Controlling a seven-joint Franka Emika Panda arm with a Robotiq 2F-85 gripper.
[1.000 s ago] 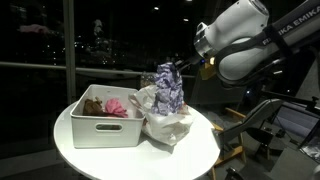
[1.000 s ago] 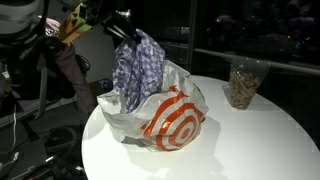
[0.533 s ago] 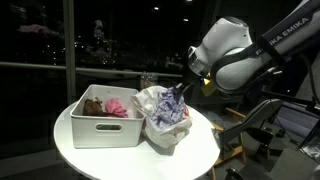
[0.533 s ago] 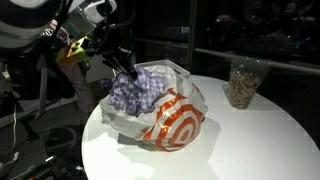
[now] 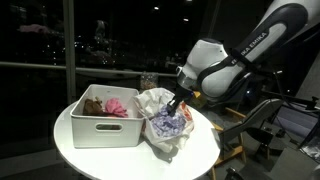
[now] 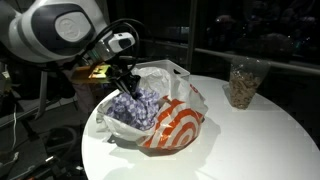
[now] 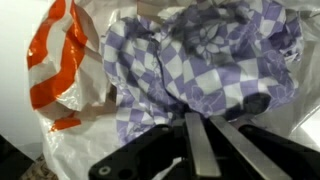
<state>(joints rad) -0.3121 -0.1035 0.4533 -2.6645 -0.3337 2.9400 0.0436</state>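
Note:
My gripper (image 5: 175, 104) reaches down into a white plastic bag (image 5: 151, 99) with red rings (image 6: 176, 122) on a round white table. Its fingers are closed on a purple-and-white checked cloth (image 5: 166, 123), which lies bunched inside the bag's open mouth (image 6: 134, 108). In the wrist view the cloth (image 7: 200, 58) fills the middle, the bag (image 7: 62, 62) lies to the left, and the gripper (image 7: 208, 118) pinches the cloth's lower edge between its two nearly touching fingers.
A white bin (image 5: 104, 130) with a pink item (image 5: 117, 106) and a brown item (image 5: 92, 104) stands beside the bag. A clear cup (image 6: 241, 84) of brownish pieces stands at the table's far side. The round table (image 6: 250, 140) ends close by all round.
The gripper has come down with the checked cloth, from hanging high above the bag to bunched inside it.

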